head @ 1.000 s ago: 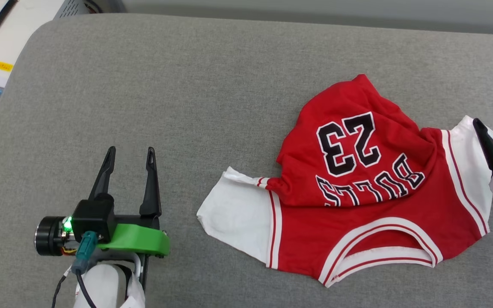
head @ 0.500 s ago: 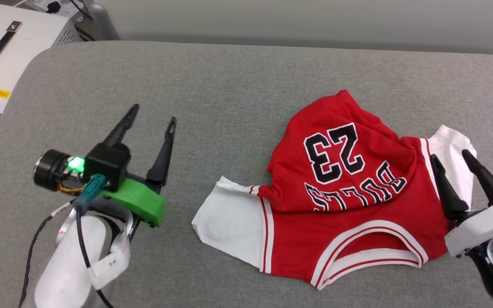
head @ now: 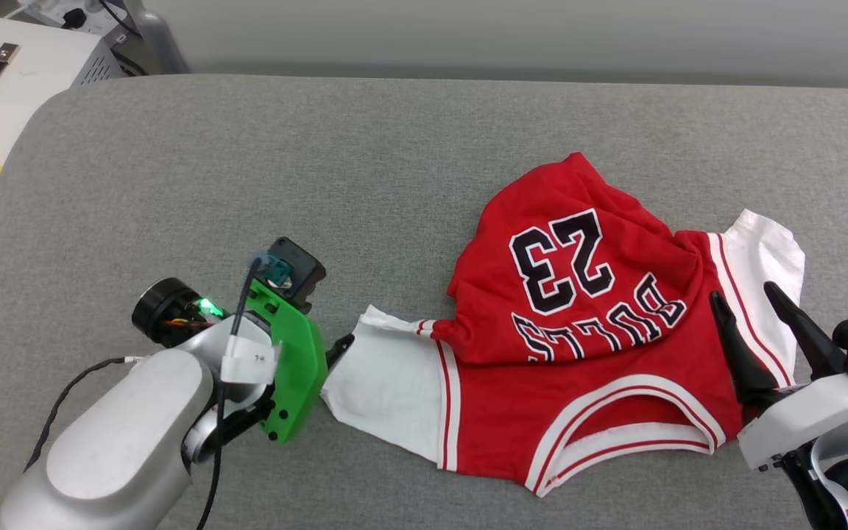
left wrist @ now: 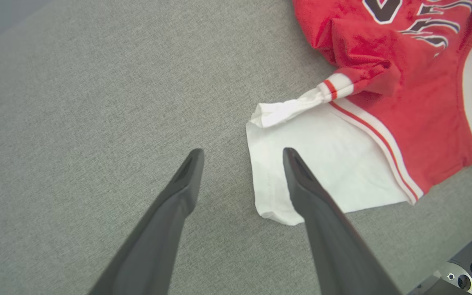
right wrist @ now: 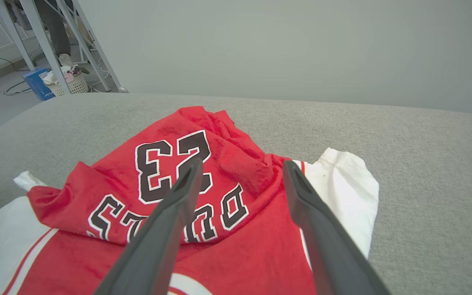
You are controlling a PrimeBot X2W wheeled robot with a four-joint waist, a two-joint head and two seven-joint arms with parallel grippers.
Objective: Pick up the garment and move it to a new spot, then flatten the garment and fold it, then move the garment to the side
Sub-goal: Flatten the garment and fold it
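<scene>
Bare grey surface (head: 247, 162) L of garment (head: 593, 368)

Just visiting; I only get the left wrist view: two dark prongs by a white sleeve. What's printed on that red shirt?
Observer: BULLS and a black 23 on the red T-shirt with white sleeves, upside down in the head view.
Operator: Is the other arm near?
Observer: The right tool is open at the shirt's other white sleeve, gripping nothing.
Operator: Anything off the cloth?
Observer: A white box with a black handle sits past the grey surface's left corner.
</scene>
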